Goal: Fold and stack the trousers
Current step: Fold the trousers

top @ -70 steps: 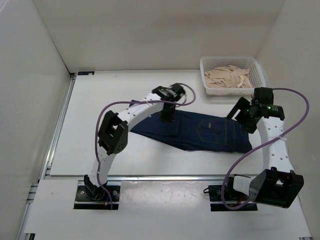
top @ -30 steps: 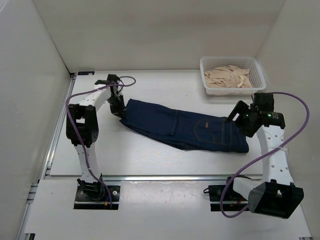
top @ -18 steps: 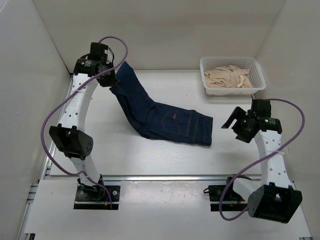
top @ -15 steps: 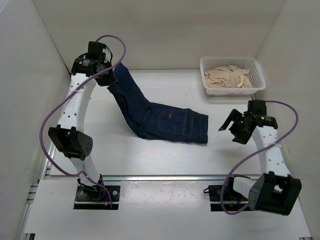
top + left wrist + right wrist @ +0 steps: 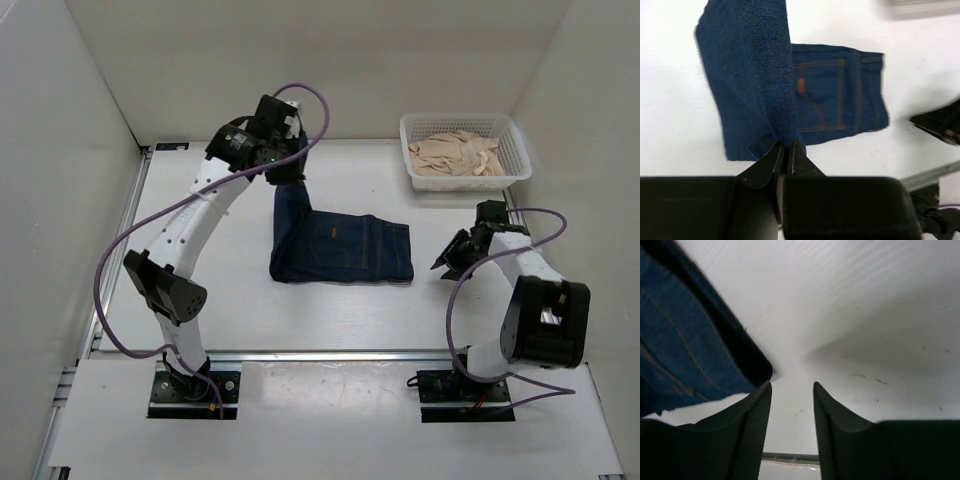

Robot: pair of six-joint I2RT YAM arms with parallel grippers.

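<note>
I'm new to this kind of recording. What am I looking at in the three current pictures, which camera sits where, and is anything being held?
Two white robot arms are bolted at the near edge of a table, and each ends in a two-finger gripper. The wide picture comes from a fixed camera above and behind them. The other two come from cameras on the wrists, so each shows its own fingers. On the table lie the trousers, dark blue jeans, partly folded. The left gripper is shut on one end of the trousers and holds that end up above the rest. The right gripper is open and empty, low beside the jeans' right edge. At the far right stands a white basket with beige cloth in it.
</note>
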